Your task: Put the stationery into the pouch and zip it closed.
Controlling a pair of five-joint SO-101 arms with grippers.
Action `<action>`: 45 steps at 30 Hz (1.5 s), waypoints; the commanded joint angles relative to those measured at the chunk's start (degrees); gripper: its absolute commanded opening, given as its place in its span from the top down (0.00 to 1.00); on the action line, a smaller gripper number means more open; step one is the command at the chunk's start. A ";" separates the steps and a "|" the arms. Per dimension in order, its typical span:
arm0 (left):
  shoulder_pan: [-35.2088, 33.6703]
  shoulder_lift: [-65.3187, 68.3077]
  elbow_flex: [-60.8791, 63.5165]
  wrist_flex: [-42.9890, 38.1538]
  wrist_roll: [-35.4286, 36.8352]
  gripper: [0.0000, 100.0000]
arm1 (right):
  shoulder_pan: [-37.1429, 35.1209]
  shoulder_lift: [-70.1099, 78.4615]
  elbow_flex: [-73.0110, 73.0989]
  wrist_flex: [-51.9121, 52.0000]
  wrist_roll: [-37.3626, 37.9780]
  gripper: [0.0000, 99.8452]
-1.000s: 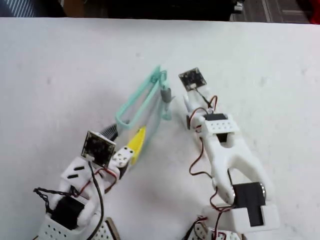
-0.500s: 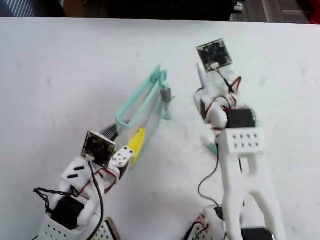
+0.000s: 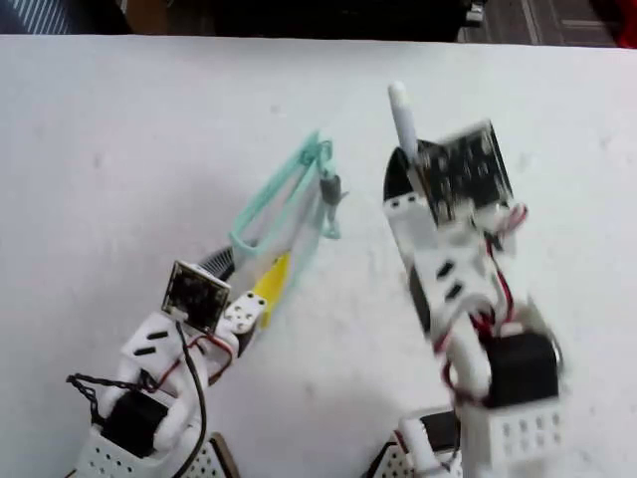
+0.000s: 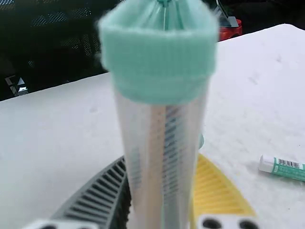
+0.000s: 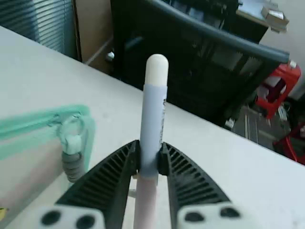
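Two holds: left fingers (image 4: 102,198) pinch the soft, floppy pouch (image 3: 284,194) by one end; right fingers (image 5: 112,179) clamp a light, stiff, likely slippery pen (image 5: 153,109) mid-barrel, near the pouch's zip end.

Right arm (image 3: 468,289) blurred. Pen (image 5: 152,119) lower end cut by edge. Pouch (image 3: 279,199) near end hidden under left tool (image 3: 246,274). Stick (image 4: 282,168) cut by edge.

High view looks down on the table (image 3: 100,119); both wrist views sit low and close, sharing the pouch (image 3: 282,199).
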 commanded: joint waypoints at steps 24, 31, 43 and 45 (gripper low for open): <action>3.47 0.22 -1.58 2.81 0.26 0.79 | -18.15 -8.40 -7.21 -16.84 -27.60 0.98; 3.21 0.22 -1.58 2.37 0.26 0.79 | -18.15 2.95 -5.89 -17.10 -28.31 0.98; 3.12 0.22 -1.58 2.73 0.53 0.79 | -18.59 11.82 -5.71 -17.01 -28.40 0.98; 3.12 0.22 -1.58 2.64 0.62 0.79 | -18.59 11.82 -4.92 -17.10 -28.40 0.98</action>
